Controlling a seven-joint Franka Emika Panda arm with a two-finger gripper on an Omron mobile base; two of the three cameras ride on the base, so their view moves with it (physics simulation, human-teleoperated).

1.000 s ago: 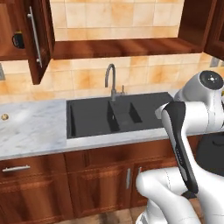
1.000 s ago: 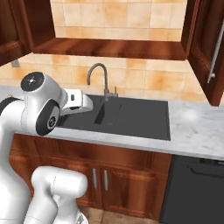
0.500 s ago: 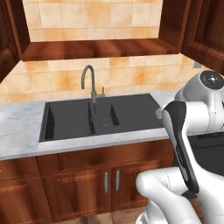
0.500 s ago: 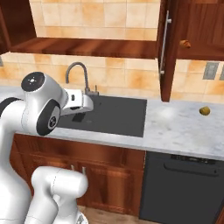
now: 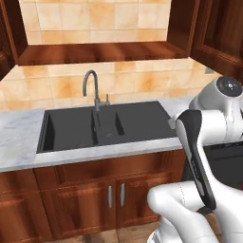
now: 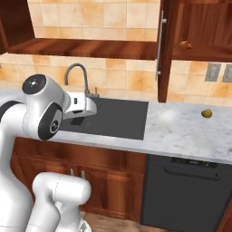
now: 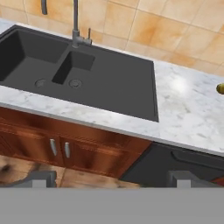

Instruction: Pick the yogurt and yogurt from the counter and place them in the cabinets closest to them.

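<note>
A dark double-bowl sink (image 5: 102,128) is set into the white-and-grey marble counter (image 5: 21,142), with a grey curved faucet (image 5: 92,88) rising at its back edge against the tan tiled wall (image 5: 95,19). Below the counter stand reddish-brown base doors (image 5: 90,199) with two short silver handles (image 5: 115,195) side by side, and above, an open reddish-brown shelf runs between the wall cabinets, with a panelled cabinet door (image 5: 218,28) at the upper right. The white arm (image 5: 204,142) fills the lower right, bent at its dark elbow in front of the counter's right end.
</note>
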